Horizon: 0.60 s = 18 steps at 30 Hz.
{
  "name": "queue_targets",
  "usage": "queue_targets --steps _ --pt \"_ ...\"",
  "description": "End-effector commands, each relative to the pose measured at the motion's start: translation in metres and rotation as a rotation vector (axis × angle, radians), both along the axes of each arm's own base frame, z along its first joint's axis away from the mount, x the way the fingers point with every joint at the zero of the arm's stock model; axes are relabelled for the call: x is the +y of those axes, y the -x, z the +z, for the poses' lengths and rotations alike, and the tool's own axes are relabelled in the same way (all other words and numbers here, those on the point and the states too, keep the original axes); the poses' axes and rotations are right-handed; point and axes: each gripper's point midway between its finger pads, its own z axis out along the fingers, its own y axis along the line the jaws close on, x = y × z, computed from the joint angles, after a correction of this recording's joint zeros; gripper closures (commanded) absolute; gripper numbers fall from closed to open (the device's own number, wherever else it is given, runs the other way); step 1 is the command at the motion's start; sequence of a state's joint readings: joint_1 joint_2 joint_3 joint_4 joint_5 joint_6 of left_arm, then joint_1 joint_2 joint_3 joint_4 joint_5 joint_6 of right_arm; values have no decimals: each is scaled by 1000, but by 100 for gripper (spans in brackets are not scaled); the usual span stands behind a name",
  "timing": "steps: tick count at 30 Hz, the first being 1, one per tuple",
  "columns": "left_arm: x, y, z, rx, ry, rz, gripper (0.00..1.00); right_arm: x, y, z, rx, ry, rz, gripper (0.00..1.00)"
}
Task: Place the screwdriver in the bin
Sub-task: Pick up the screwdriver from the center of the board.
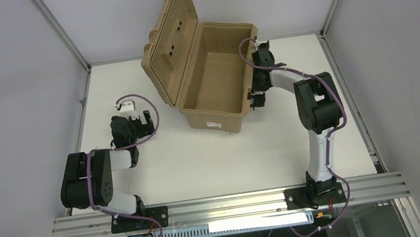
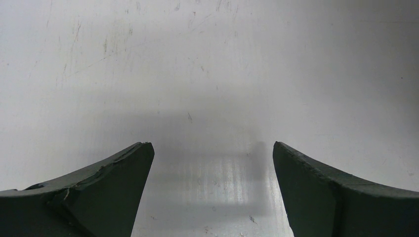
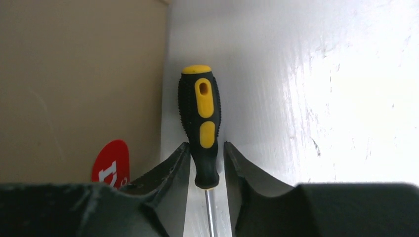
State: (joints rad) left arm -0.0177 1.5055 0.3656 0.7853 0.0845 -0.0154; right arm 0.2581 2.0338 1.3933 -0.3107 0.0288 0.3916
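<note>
White bench (image 1: 202,168) fills your overhead view, carrying a large tan hard-plastic case (image 1: 219,114) with its ribbed lid raised, upper centre. Only your right wrist view shows the small screwdriver (image 3: 201,128): black ribbed handle with yellow inlays and cap, thin metal shaft. It lies on the bench just beside the case's wall, centre frame. Your right end effector (image 3: 206,163) straddles the handle's lower end. Your left end effector (image 2: 212,148) stands apart over bare bench.

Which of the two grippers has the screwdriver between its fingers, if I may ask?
The right gripper, beside the tan bin: its fingers flank the screwdriver. The left gripper stands open with nothing between.
</note>
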Motion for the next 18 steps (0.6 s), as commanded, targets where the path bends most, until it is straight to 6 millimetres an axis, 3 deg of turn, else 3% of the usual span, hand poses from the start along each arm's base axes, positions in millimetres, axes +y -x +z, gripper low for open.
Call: queue_targets --steps 1,5,11,18 --pt "2 -6 11 -43 12 3 1 -12 -9 -26 -24 159 -46 69" --pt "2 -6 11 -43 12 3 1 -21 -6 -30 -28 215 -86 83" --pt "2 -6 11 -43 12 3 1 -34 0 -13 -77 226 -130 100" --pt "2 -6 11 -44 12 3 1 -54 8 20 -137 193 -178 100"
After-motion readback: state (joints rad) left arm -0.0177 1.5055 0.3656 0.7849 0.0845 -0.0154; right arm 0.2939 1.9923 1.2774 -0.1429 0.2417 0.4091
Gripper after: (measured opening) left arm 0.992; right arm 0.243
